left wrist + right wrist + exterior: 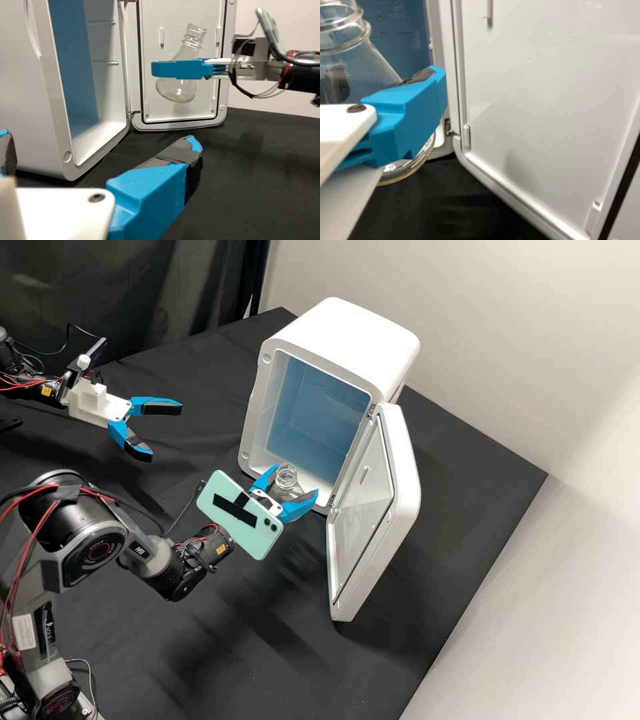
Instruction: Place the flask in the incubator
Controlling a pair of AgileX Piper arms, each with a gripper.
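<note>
Flask: I see the clear glass flask (288,478) held off the tabletop (233,640), neck tilted, just in front of the incubator's (347,340) lower sill and beside the open door (373,507).
Right jaws: clamped on the flask, one blue finger on each side of the body below the neck.
Left jaws: spread apart and holding nothing, well away from the incubator over the tabletop.
Handling: I judge it stiff, brittle and smooth-walled, so it could slip or turn in a hard pinch. It looks empty, so probably light.
Where to hold: the body below the neck, as now, seems sound to me; the wall widens below the fingers, which should resist dropping through. I'd avoid the rim.
Risk: glass knocking the sill or the door edge on the way in.
Writing: a faint mark low on the flask wall in the right wrist view, too partial for me to read. No labels show on the incubator.
</note>
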